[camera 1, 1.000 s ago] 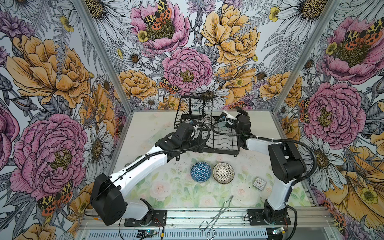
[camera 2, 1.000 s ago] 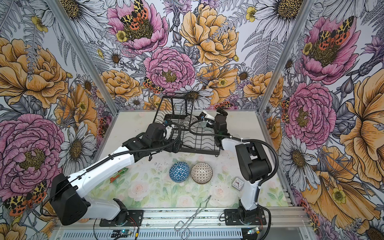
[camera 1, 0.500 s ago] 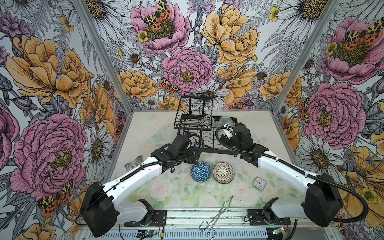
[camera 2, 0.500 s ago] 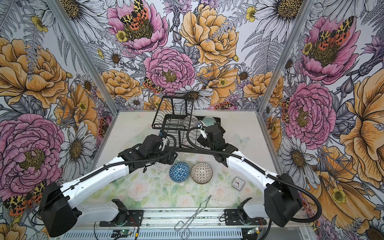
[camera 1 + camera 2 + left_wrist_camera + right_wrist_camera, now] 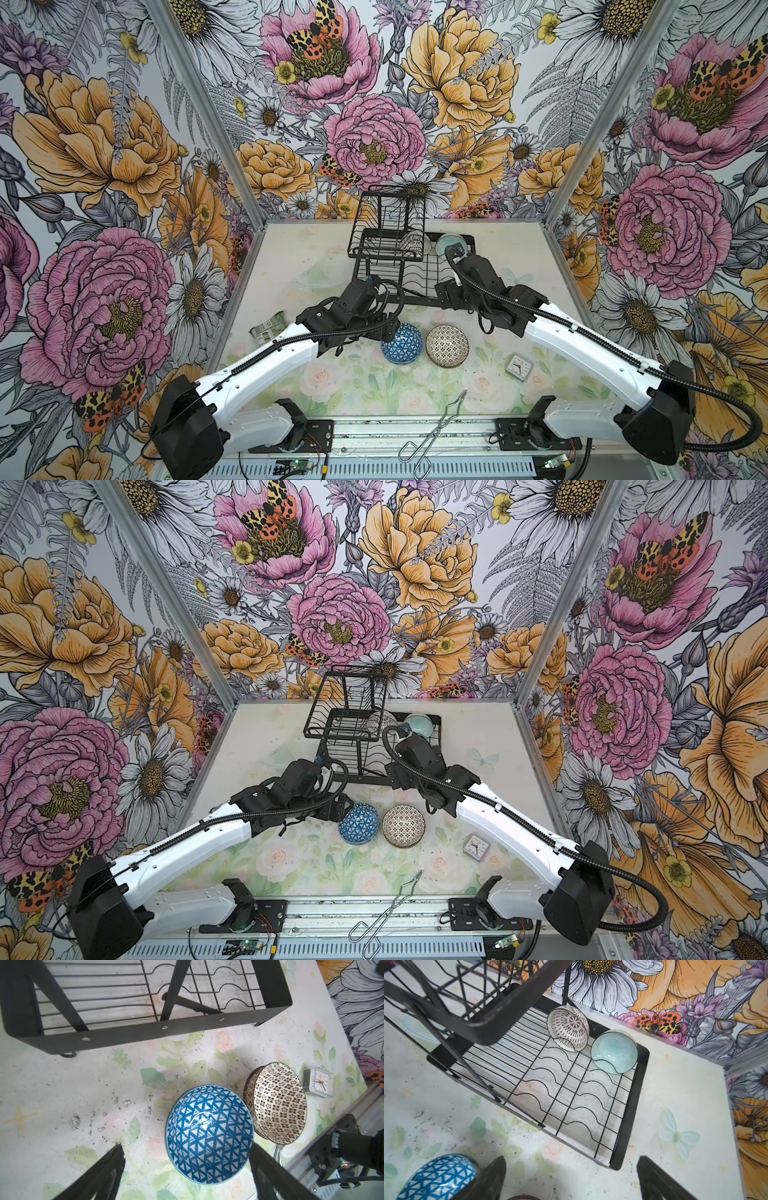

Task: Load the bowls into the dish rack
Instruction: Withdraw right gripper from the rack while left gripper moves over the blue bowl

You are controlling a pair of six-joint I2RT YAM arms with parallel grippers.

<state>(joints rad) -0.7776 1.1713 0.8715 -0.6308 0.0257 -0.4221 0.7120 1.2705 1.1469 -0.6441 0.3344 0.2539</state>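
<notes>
1. Four bowls show: two in the rack, two on the table.
2. The one rack stands at the far side of the table. At the far end of its lower tray a white bowl and a mint bowl lean on edge, side by side.
3. The blue bowl and the dotted bowl sit upright on the table in front of the rack, just beside each other.
4. There are two grippers. The left gripper hangs by the blue bowl with its jaws wide, both fingers above the bowl's rim, gripping nothing.
5. The right gripper is spread wide and empty over the table at the rack's near edge.
6. One clock lies right of the dotted bowl. One pair of tongs lies at the front edge.
</notes>
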